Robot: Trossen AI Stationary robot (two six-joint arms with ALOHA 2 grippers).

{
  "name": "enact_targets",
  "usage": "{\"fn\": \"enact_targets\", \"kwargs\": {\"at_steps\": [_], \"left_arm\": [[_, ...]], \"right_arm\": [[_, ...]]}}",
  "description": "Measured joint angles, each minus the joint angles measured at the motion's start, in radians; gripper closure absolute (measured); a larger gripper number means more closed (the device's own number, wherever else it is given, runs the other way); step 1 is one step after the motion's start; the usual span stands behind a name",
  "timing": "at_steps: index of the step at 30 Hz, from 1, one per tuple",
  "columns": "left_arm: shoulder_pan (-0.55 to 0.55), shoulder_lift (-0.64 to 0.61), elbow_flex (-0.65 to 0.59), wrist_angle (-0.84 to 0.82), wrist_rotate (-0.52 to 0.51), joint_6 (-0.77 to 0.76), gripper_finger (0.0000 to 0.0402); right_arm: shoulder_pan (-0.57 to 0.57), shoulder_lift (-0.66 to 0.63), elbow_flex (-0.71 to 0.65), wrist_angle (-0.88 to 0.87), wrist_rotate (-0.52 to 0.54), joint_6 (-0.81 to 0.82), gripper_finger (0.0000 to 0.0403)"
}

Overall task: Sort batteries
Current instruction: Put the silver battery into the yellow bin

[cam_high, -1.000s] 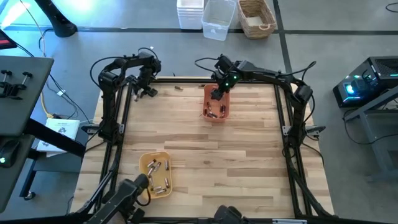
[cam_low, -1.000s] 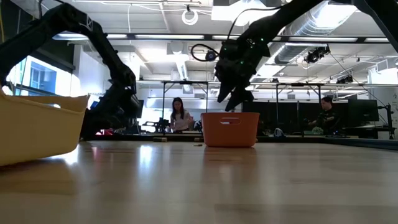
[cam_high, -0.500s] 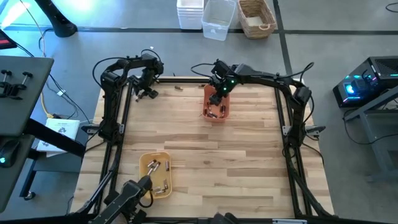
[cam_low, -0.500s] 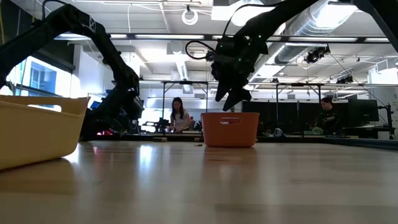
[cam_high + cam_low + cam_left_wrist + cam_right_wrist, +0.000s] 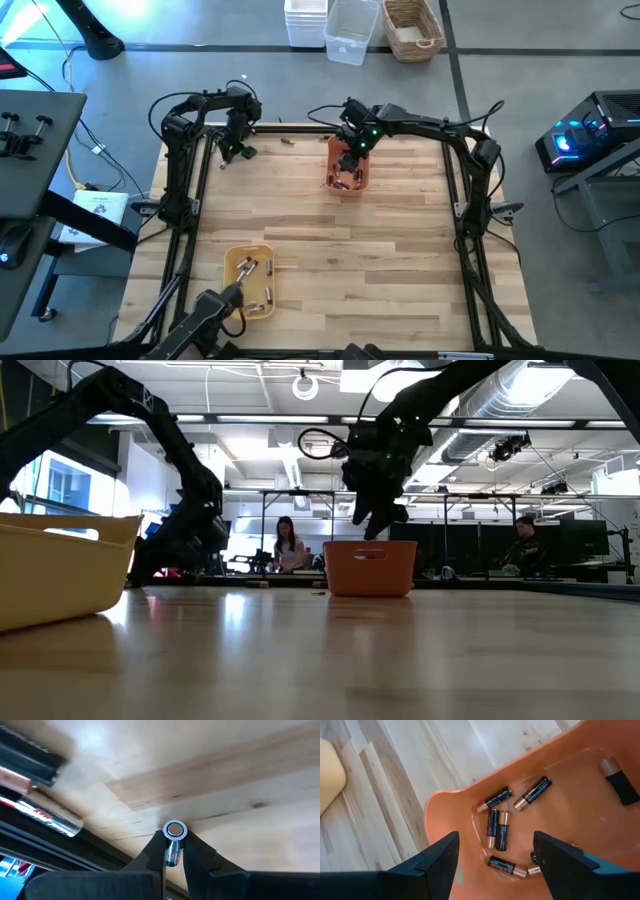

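1. At the far left corner of the wooden worktop (image 5: 350, 230), the left end effector (image 5: 238, 148) is low over the surface, its two dark fingers (image 5: 150, 856) clamped on a silver-capped battery (image 5: 173, 845). The wrist view shows the cell between the fingertips, its long axis running out along the fingers, one round end facing forward.
2. Near the front left, a yellow tray (image 5: 249, 280) holds several silvery batteries. It lies well apart from the left end effector, toward the front edge on the same side; that is my guess at where the held cell belongs, since its silver look matches.
3. A loose battery (image 5: 287, 143) lies on the far edge, between the two arms.
4. Right of centre at the far side, an orange tray (image 5: 347, 170) holds dark, copper-ended batteries (image 5: 498, 829), lying at mixed angles.
5. The right end effector (image 5: 346, 158) hovers just above the orange tray, fingers wide apart, holding nothing.
6. A black frame (image 5: 470, 200) rims the worktop. Beyond it the low view shows an open workshop with two people (image 5: 289, 546) in the distance.
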Motion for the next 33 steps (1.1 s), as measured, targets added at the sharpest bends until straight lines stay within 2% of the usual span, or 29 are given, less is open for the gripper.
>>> {"fn": "enact_targets", "kwargs": {"at_steps": [9, 15, 20, 26, 30, 33], "left_arm": [[0.023, -0.07, 0.027, -0.061, 0.016, 0.041, 0.0373], [0.019, -0.149, 0.027, -0.065, 0.073, 0.042, 0.0373], [-0.01, -0.233, 0.027, -0.076, 0.165, 0.031, 0.0373], [-0.112, -0.367, 0.028, -0.137, 0.224, -0.009, 0.0374], [-0.251, -0.488, 0.028, -0.178, 0.258, -0.075, 0.0374], [-0.382, -0.595, 0.025, -0.173, 0.342, -0.19, 0.0374]], "right_arm": [[-0.005, 0.0, 0.0, -0.007, 0.0, -0.035, 0.0153], [-0.023, 0.0, 0.0, -0.007, 0.0, -0.041, 0.0153], [-0.046, 0.0, 0.0, -0.007, -0.002, -0.063, 0.0153], [-0.086, 0.0, 0.0, 0.001, -0.009, -0.072, 0.0153], [-0.113, 0.0, 0.0, 0.002, -0.013, -0.08, 0.0153], [-0.126, 0.0, 0.0, 0.008, -0.013, -0.091, 0.0153]]}}
